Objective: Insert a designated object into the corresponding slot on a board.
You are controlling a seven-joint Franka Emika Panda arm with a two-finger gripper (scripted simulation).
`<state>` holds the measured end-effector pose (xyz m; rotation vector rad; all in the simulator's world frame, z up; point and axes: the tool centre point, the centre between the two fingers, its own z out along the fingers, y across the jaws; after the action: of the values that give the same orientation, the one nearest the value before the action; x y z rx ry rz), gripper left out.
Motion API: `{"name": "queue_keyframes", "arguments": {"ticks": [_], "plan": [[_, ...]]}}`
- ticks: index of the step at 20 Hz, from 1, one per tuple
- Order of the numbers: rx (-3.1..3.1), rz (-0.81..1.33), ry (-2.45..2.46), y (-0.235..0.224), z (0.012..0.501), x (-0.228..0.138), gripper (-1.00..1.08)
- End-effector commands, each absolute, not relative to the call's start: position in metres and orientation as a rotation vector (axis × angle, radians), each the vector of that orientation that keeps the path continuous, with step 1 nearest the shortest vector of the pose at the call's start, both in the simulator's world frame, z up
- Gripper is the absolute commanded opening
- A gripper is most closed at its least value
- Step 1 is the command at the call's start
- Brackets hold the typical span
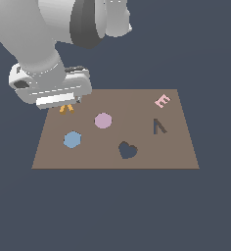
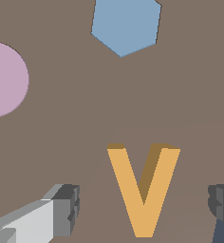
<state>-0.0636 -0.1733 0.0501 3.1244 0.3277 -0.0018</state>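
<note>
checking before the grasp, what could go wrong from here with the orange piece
1. The tool is open with its fingers wide of the orange piece; closing off-centre could skew it.
2. The slot is far across the board, next to the heart cutout: risk of misalignment.

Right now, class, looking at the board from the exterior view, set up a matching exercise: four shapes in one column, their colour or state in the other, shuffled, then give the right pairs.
Column one:
1. hexagon
2. circle
3. letter E
4. heart shape

Column two:
A. dark empty cutout in the board
B. blue
C. light pink, near the far corner on the exterior view's right
D. mauve

Pairs: 1-B, 2-D, 3-C, 4-A
</note>
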Motion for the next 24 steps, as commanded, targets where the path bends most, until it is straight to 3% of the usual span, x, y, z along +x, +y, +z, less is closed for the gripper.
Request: {"name": "queue_keyframes", "arguments": {"ticks": [1,10,11,24], "plan": [[3.124,-0.002,0.328,-0.173,0.049,-0.063,1.00],[3.124,0.000,0.332,-0.173,0.030,-0.063,1.00],[3.124,0.000,0.332,-0.173,0.030,-0.063,-1.00],[3.124,0.000,0.332,-0.173,0.034,-0.063,-1.00]]}}
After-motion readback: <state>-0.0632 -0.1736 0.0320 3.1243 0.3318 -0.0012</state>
